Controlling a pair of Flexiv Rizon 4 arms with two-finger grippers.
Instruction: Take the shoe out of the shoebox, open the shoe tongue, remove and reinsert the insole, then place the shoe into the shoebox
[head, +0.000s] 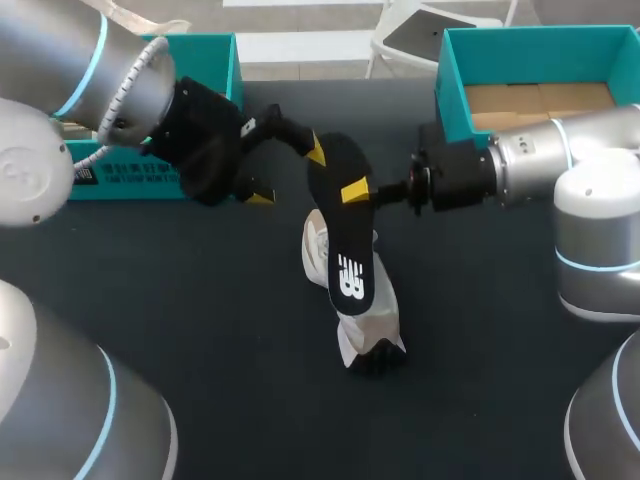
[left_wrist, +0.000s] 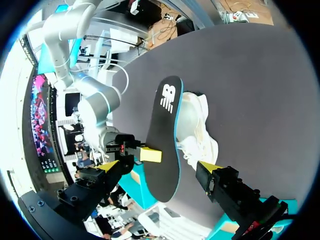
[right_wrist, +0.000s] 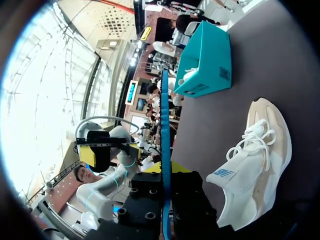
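- right gripper (head: 358, 190) is clamped on the black insole (head: 348, 250), pinching it partway along its length; my right wrist view shows it edge-on between my fingers.
- left gripper (head: 288, 174) stands wide open. its yellow tips both sit on the same side of the insole, and i can't tell whether either tip touches it.
- the insole hangs in the air on a slant, its free end down over the white shoe (head: 365, 320), and it is fully out of the shoe.
- the shoe rests loose on the dark table (head: 200, 330), between the teal shoebox (head: 455, 90) on my right and a second teal box (head: 210, 60) on my left. neither gripper holds it.
- my judgement: reinserting is the step in hand, and several things could spoil it.
- a single pinch on a thin, bendy insole lets it pivot or slide, so the free end may miss the shoe's opening.
- if my left fingers close off-centre, they could fold the insole or pull it against my right grip.
- with nothing steadying the shoe, pushing the insole in could shove it along the table or tip it.
- the free end could also catch on the collar or tongue and buckle.
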